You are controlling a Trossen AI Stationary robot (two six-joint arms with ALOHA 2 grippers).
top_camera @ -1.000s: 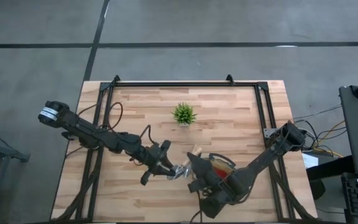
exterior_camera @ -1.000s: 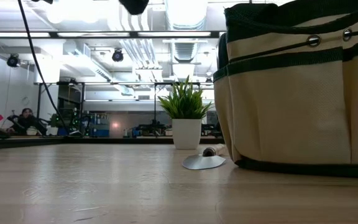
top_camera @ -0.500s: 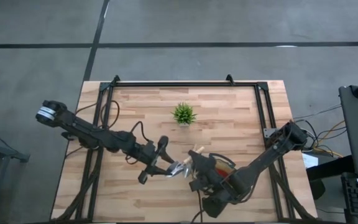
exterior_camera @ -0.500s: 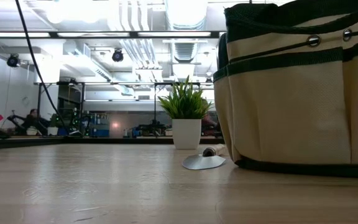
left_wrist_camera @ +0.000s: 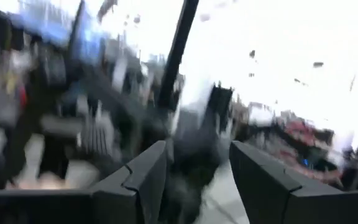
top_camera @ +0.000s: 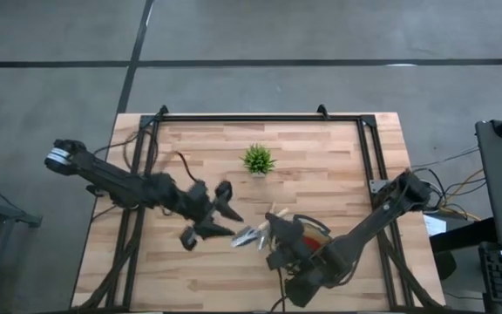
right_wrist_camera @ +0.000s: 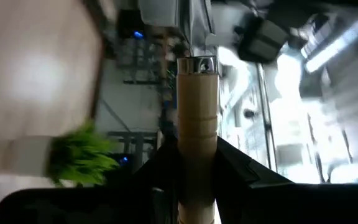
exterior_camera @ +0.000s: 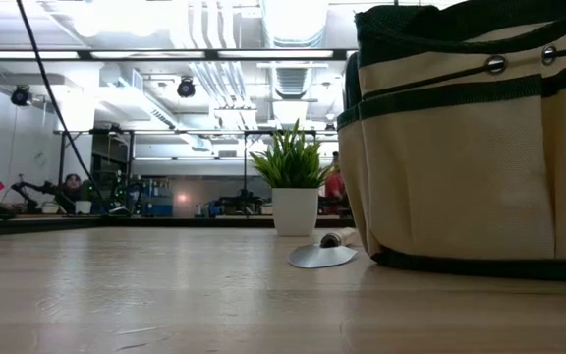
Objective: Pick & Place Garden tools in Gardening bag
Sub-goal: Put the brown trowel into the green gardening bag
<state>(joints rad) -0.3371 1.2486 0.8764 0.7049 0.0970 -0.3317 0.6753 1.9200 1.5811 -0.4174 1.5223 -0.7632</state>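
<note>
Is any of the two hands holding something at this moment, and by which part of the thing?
The right hand holds a silver trowel by its round wooden handle. The left hand is open and holds nothing.

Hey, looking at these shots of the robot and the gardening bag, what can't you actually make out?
- Inside of the gardening bag: the low view shows only its outer wall, cut off at the right edge; from above the right arm covers it.
- Trowel: low view, its handle runs behind the bag.
- Left wrist view: motion blur, nothing recognisable beyond the open left gripper.
- Wooden handle in the right gripper: its tool end is cut off in the right wrist view.
</note>
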